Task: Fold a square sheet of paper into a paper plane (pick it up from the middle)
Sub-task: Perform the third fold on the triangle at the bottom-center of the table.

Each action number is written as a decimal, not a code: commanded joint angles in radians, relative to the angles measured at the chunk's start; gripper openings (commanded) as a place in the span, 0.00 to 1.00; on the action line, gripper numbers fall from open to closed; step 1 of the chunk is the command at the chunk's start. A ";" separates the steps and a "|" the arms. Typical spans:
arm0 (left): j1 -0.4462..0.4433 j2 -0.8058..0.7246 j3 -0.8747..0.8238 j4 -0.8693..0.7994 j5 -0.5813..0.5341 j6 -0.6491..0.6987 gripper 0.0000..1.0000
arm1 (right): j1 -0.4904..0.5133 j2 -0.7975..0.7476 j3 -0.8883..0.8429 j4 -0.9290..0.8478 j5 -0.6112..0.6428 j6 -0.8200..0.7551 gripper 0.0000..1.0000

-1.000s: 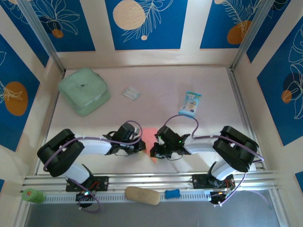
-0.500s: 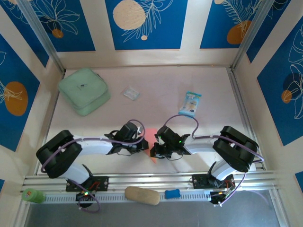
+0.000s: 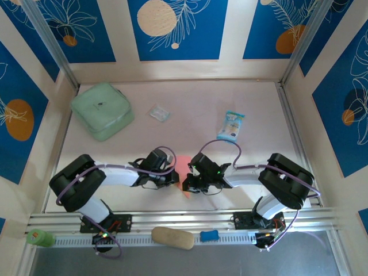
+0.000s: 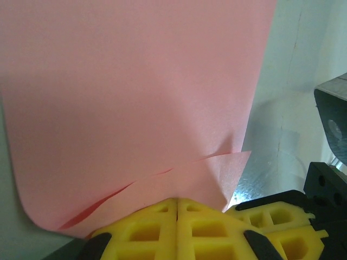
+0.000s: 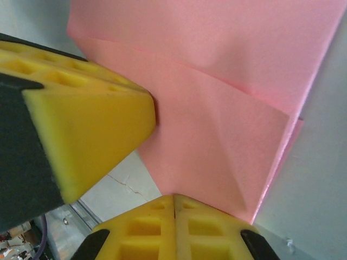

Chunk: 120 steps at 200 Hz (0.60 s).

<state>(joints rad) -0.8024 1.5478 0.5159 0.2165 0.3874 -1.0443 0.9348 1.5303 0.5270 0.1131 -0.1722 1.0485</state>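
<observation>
- My left pincer point(image 4: 177, 205) is squeezed fully together. Its yellow pads meet on the lower edge of the square sheet of paper point(image 4: 135, 97), with no gap between them.
- My right pincer point(image 5: 173, 201) is pressed just as tight, nipping the same sheet at a folded edge.
- From above, the sheet sits between my two pincers, close to the near edge of the table point(image 3: 195, 95) and about midway along it. I cannot tell whether it rests on the table or hangs clear of it.
- The salmon-pink paper is not flat. My right wrist view shows a straight crease across it and a layered flap. My left wrist view shows an overlapping flap just above my pads and a curled lower-left corner.
- In the right wrist view, a pad point(image 5: 81, 124) of my left pincer touches the sheet's left side.
- A mint-green pouch point(image 3: 102, 110) lies at the far-left corner.
- A small clear wrapper point(image 3: 159, 112) and a blue-and-white snack packet point(image 3: 231, 125) lie nearer the far edge, well apart from the paper.
</observation>
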 commanded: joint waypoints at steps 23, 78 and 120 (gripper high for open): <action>0.070 0.005 -0.008 -0.061 -0.041 0.055 0.00 | 0.008 0.033 -0.043 -0.121 0.027 0.006 0.04; 0.147 0.010 -0.007 -0.094 -0.030 0.101 0.00 | 0.008 0.034 -0.044 -0.120 0.029 0.005 0.04; 0.191 0.004 -0.019 -0.092 -0.012 0.117 0.00 | 0.007 0.031 -0.044 -0.125 0.025 -0.002 0.04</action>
<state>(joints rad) -0.6540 1.5475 0.5152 0.1925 0.4431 -0.9665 0.9348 1.5307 0.5270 0.1196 -0.1619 1.0485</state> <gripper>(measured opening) 0.041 0.042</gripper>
